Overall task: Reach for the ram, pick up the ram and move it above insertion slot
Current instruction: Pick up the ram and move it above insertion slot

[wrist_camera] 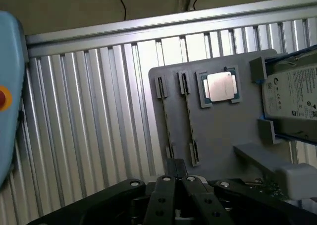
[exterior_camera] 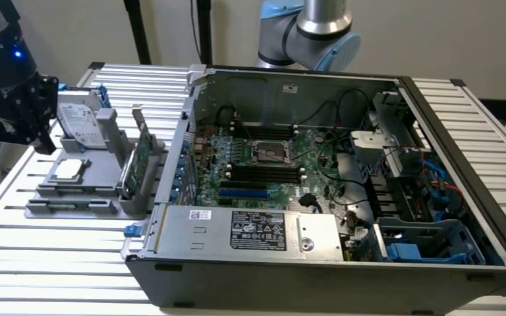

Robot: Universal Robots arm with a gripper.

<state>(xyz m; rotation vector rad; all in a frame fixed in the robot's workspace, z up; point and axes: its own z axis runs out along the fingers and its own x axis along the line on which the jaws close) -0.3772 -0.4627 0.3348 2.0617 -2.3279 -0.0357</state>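
Note:
The ram [wrist_camera: 188, 120] stands on edge as a thin dark strip in a clipped slot of the grey holder [wrist_camera: 233, 126]; a second similar strip [wrist_camera: 165, 117] sits in the slot beside it. My gripper [wrist_camera: 178, 184] hovers over the holder's edge near the ends of these strips, its black fingers [wrist_camera: 164, 195] pressed together with nothing between them. In the exterior view the gripper [exterior_camera: 31, 131] hangs at the exterior view's left, above the holder [exterior_camera: 77, 197]. The dark insertion slots [exterior_camera: 262, 172] lie on the motherboard inside the open computer case.
On the holder are a silver processor [wrist_camera: 221, 86], a silver hard drive [wrist_camera: 293, 100] and an upright green card [exterior_camera: 139, 164]. The open case wall [exterior_camera: 178, 164] rises just beside the holder. A blue device with a red button [wrist_camera: 7, 96] lies on the slatted table [wrist_camera: 89, 111].

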